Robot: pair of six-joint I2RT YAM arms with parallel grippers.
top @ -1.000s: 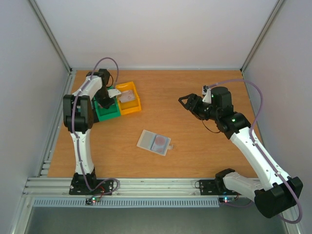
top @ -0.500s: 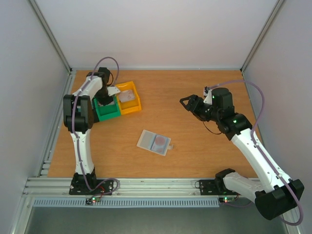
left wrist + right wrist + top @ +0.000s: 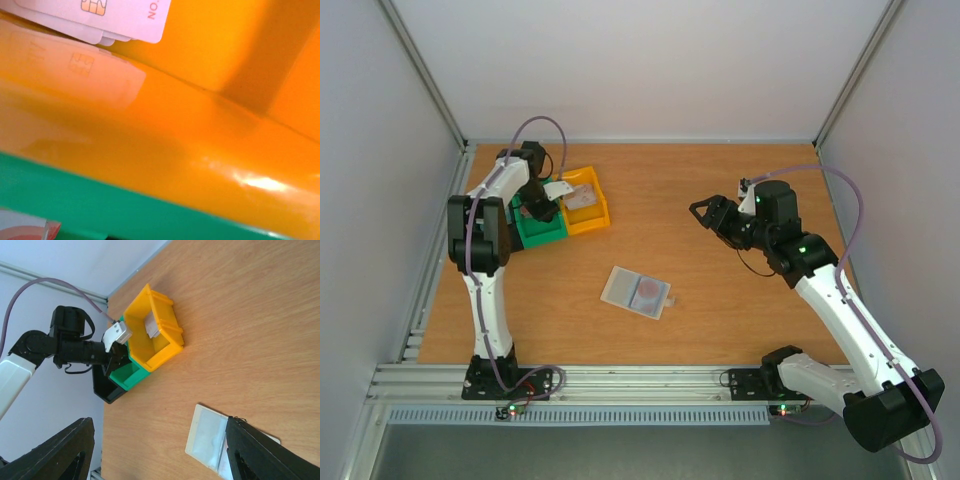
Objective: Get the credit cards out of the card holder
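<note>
The card holder (image 3: 636,291) lies flat on the table's middle, a translucent sleeve with a reddish-pink card (image 3: 649,291) showing in its right pocket. Its pale left pocket shows in the right wrist view (image 3: 207,437); the rest is behind a finger. Pale chip cards (image 3: 100,17) lie in the yellow bin (image 3: 592,216). My left gripper (image 3: 542,203) is low over the green and yellow bins; its fingers do not show. My right gripper (image 3: 710,213) hangs open and empty above the table, up and right of the holder, and its dark fingers (image 3: 55,455) frame the right wrist view.
The green bin (image 3: 542,229) touches the yellow bin at the back left, with a black bin (image 3: 102,390) beside it. A small white and red edge (image 3: 25,232) shows at the left wrist view's bottom left. Walls close the table's left, back and right sides.
My left gripper has shifted slightly over the bins. My right gripper has hardly moved. The card holder has not moved.
</note>
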